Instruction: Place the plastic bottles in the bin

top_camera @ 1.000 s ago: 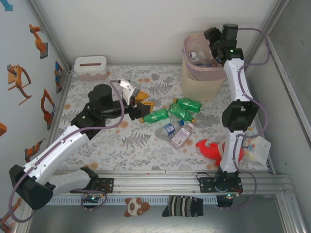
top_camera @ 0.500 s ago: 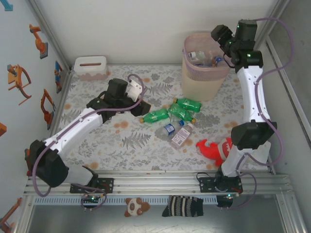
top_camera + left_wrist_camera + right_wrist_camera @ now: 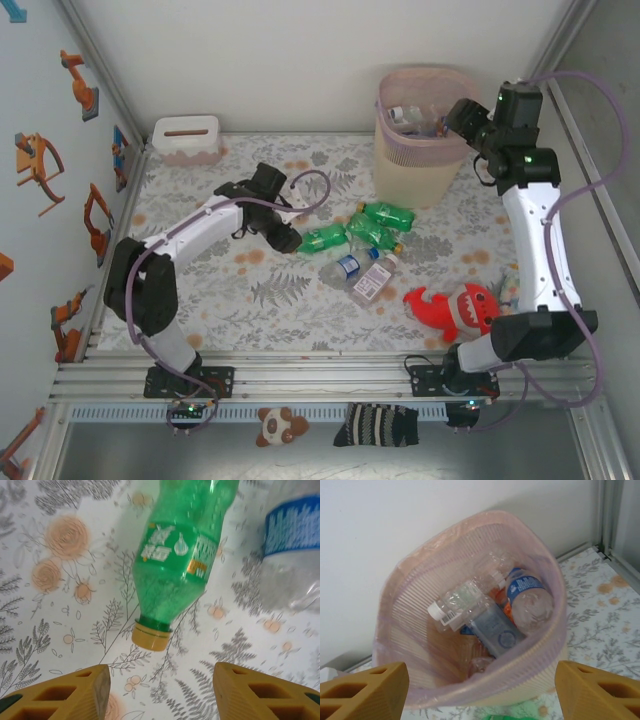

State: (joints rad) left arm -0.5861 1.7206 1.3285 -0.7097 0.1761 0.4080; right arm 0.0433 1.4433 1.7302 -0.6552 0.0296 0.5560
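Open, empty left fingers (image 3: 75, 690) sat just short of a green bottle (image 3: 175, 565) w/ yellow cap, lying on floral worktop (image 3: 60, 620), upper ctr of wrist view. Open right fingers (image 3: 365, 690) hovered over pink-lined bin (image 3: 425, 170), upper right of top view, several clear bottles (image 3: 527, 600) inside.

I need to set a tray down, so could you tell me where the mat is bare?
Bare: the near mat between the left arm, front rail and red shark toy; also the far strip between the white slotted box and bin. Crowded: the centre, with green bottles and clear bottles.
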